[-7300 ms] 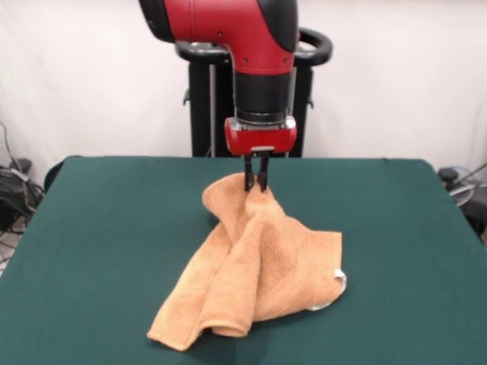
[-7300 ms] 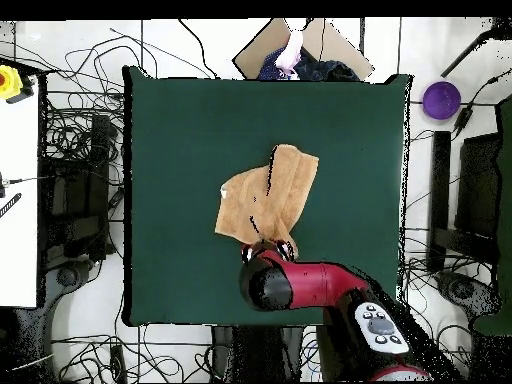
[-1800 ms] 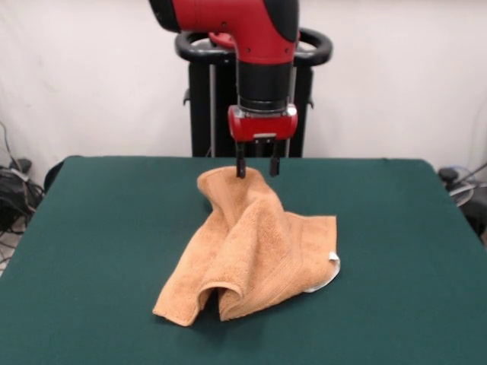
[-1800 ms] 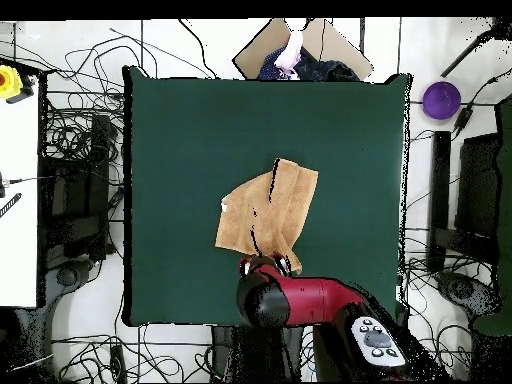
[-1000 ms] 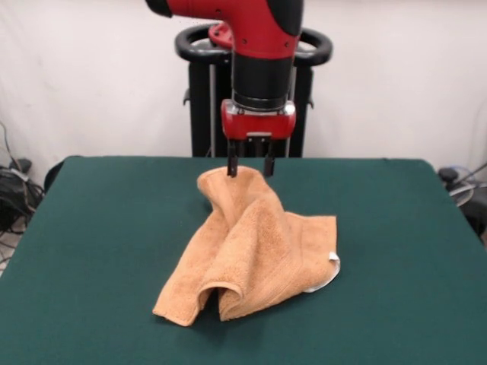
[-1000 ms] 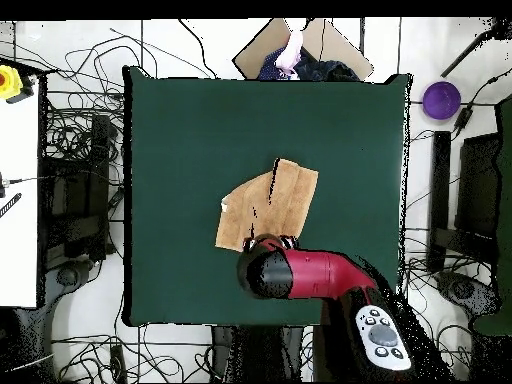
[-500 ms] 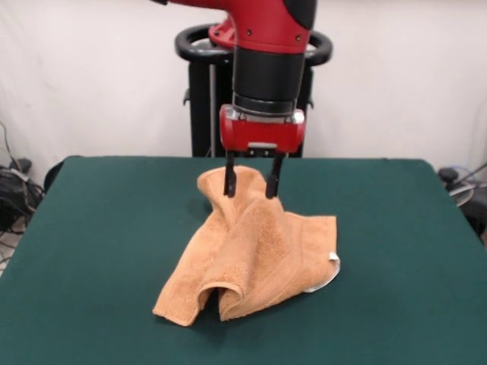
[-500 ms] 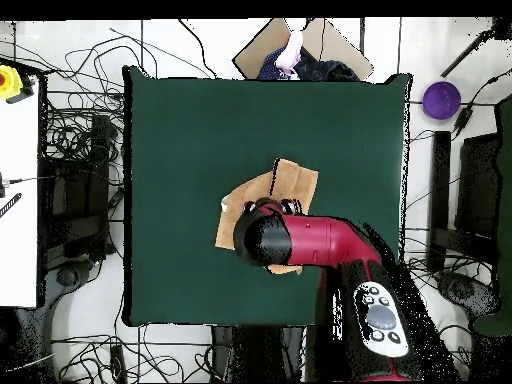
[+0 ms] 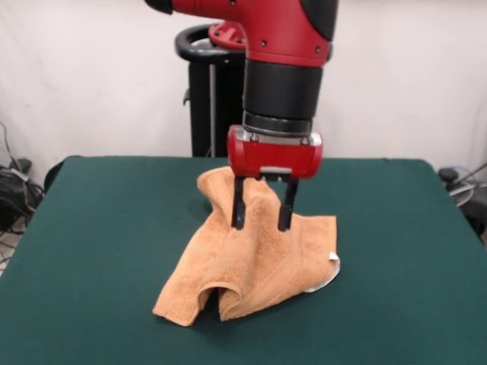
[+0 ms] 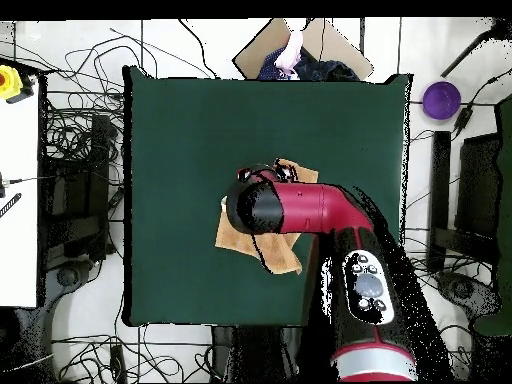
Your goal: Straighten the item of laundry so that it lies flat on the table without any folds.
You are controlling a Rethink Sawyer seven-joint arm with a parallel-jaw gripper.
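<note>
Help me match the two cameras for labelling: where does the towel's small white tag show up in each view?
Front view: the white tag sits at the towel's right edge, on the table.
Overhead view: I cannot make the tag out; the arm covers much of the towel.
Shared landmark: the arm's red wrist, over the towel in both.

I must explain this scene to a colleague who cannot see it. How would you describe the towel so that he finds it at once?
Look at the dark green table; near its middle, under the red arm's open claw, lies the towel. It is the only cloth there: orange-tan terry, crumpled into raised folds, with a small white tag at one edge.
</note>
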